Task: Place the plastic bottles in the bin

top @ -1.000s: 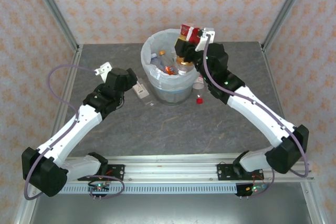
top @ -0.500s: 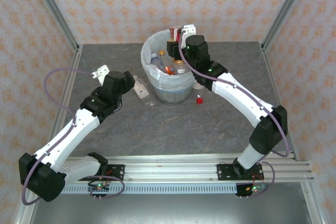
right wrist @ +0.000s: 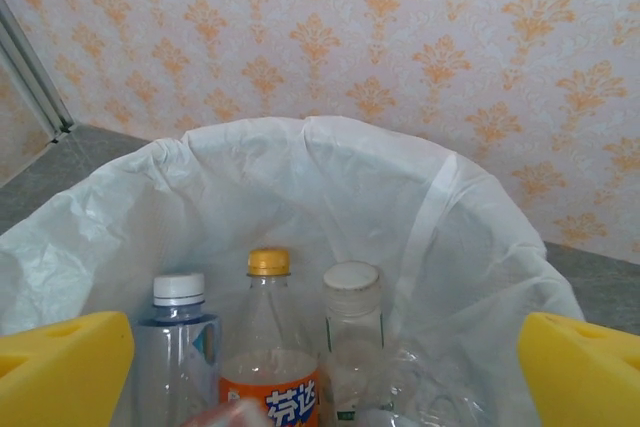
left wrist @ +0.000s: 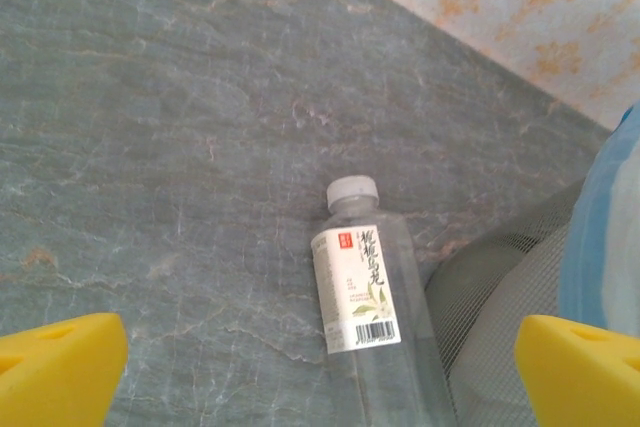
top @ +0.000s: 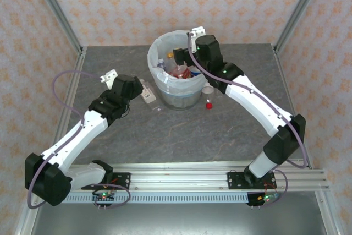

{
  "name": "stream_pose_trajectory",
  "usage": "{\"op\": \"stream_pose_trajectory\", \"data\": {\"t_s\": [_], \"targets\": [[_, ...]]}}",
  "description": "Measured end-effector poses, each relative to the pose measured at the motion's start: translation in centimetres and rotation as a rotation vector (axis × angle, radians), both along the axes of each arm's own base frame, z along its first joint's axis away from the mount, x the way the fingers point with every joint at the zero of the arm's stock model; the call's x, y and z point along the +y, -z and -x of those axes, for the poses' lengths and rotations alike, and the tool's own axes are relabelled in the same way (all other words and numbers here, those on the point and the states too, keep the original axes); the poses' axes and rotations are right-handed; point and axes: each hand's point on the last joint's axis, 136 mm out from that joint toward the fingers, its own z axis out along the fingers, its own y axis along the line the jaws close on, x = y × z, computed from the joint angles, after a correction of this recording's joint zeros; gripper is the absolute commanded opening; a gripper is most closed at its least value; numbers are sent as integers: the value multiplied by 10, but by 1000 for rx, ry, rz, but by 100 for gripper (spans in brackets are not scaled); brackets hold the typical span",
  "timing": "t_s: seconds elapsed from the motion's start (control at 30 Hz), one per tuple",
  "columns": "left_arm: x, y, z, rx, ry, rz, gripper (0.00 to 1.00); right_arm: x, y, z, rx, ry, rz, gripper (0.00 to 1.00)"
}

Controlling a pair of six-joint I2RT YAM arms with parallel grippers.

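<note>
Over the bin (right wrist: 400,177) by the surface's (top: 220,130) far edge, the right end effector (right wrist: 320,367) gaped empty; the left end effector (left wrist: 320,372), spread above a white-labelled bottle (left wrist: 360,292) beside it, might snag the bin wall.

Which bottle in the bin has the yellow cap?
The middle bottle, with the orange label. The two standing beside it wear white caps.

Cream wallpaper (top: 165,4) with a repeating orange floral motif covers the back and side walls. Slanting aluminium posts (top: 56,12) stand where the walls meet. The tabletop (top: 181,136) is dark grey and stone-like, veined with paler and rusty streaks. An aluminium rail (top: 181,178) runs along its near edge, with a plain grey metal sheet (top: 176,218) below. The light is soft and even.
</note>
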Motion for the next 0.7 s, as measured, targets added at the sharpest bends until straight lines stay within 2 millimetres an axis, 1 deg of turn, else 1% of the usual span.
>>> {"op": "stream_pose_trajectory", "data": {"t_s": [0.13,0.2,0.3,0.47,0.53,0.63,0.7], "targets": [[-6,19,-7,60,24,17,100,-10,-17,19,-26,-18,-38,99],[-9,29,-11,91,29,34,100,-14,-19,29,-28,-28,-58,99],[-13,42,-20,136,36,65,100,-20,-12,42,-17,-38,-79,99],[-25,64,-33,206,54,125,100,-32,11,62,12,-43,-97,99],[-33,72,-38,225,65,155,100,-36,17,69,11,-45,-111,99],[-43,85,-43,253,80,202,100,-43,19,80,1,-45,-128,99],[-49,93,-45,270,86,237,100,-47,15,85,-16,-45,-144,99]]}}
